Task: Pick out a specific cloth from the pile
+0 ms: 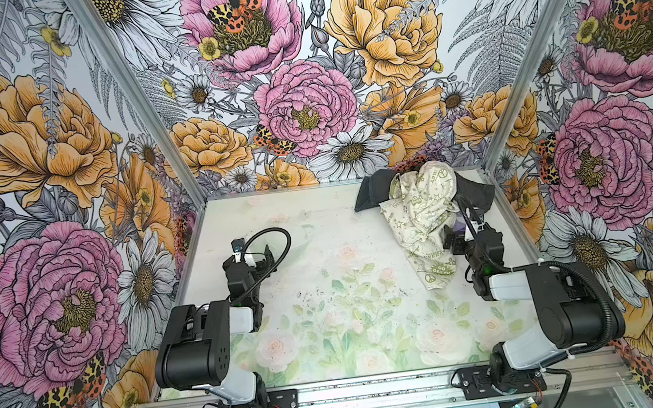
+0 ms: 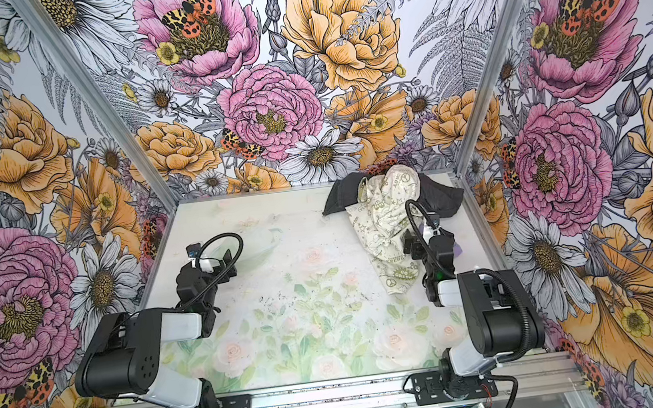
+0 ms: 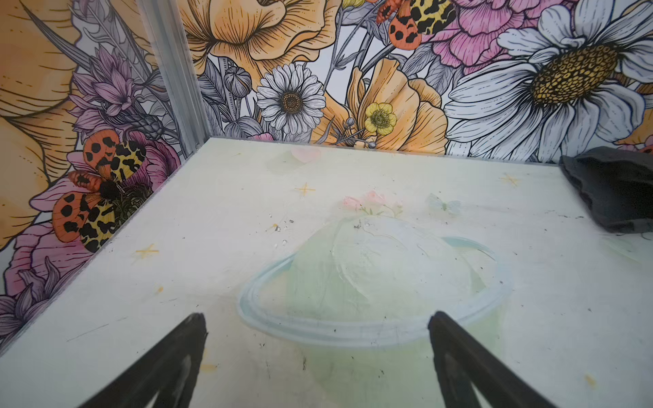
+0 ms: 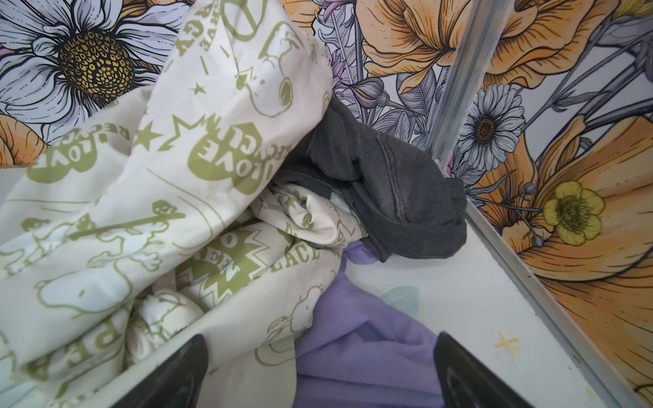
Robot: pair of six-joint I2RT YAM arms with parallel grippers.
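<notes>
Lavender, the cloth [image 4: 360,349] lies on the tabletop [image 4: 459,293] in the far right corner, at the edge of the pile [image 1: 421,202], partly under the cream cloth [image 4: 141,212] and near the black cloth [image 4: 399,190]. The right fingers [image 4: 176,378] are spread above it, empty; the left fingers [image 3: 159,367] are spread too.

Bright, even light is filling both top views, and the counter [image 1: 319,231] is showing only faint, soft shadows beside the arms. Its far part is looking pale and washed out. Wide-angle distortion is making the metal post [image 1: 129,89] lean outward. In the wrist views the left tool [image 3: 316,318] and the right tool [image 4: 319,337] are appearing dark and blurred, while the pile [image 4: 212,159] is looking sharp.
</notes>
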